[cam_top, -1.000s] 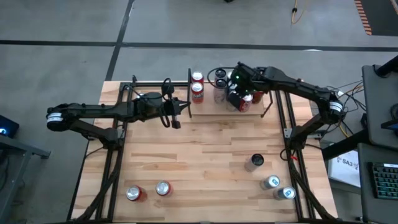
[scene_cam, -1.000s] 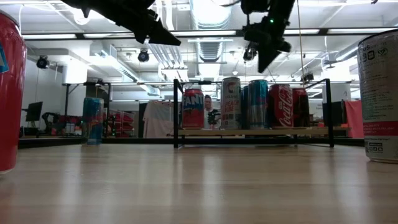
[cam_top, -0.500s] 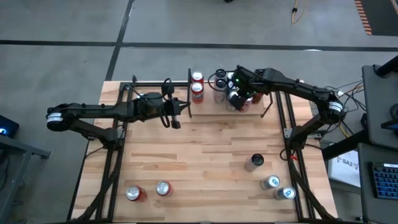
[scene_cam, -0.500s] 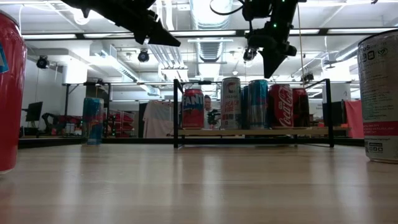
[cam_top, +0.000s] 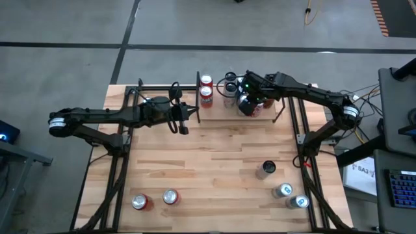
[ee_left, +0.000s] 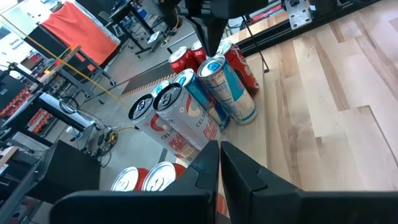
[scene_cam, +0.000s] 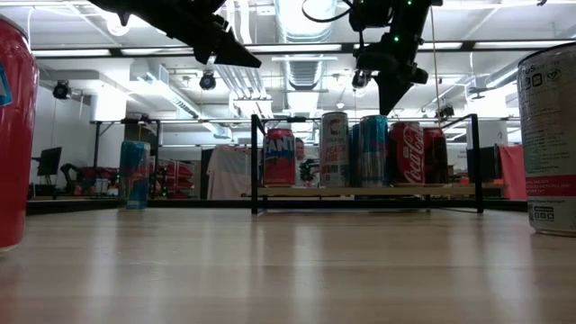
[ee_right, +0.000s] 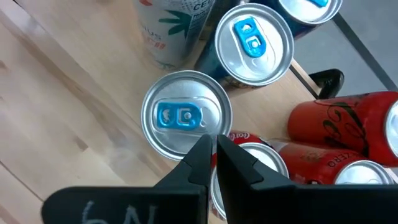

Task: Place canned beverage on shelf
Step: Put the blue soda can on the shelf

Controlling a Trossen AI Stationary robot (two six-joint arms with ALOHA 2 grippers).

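Near edge of the table, well short of the shelf: loose cans stand on the tabletop (cam_top: 208, 162), two red-topped ones (cam_top: 155, 199) toward the left arm's side and three silver ones (cam_top: 283, 191) toward the right arm's side.
Left gripper: the left gripper (cam_top: 195, 114) hangs just beside the shelf's left end rail, above the bare wood, fingers (ee_left: 214, 165) pressed together and holding nothing; unchanged from a second ago.
Shelf: the shelf (scene_cam: 364, 191) sits at the far side of the table, its light board carrying a row of upright cans between black rails.
Cans on the shelf: a red can (scene_cam: 279, 157) stands at the left end, then a pale tall can (scene_cam: 334, 149), blue cans (scene_cam: 372, 150) and red cola cans (scene_cam: 407, 153) toward the right end.
Right gripper: the right gripper (scene_cam: 392, 94) hovers over the shelf's cans, fingertips (ee_right: 211, 146) together and empty, just above a silver-topped can with a blue tab (ee_right: 185, 118).
Change: over the last second the right gripper has barely moved sideways and has sunk slightly.
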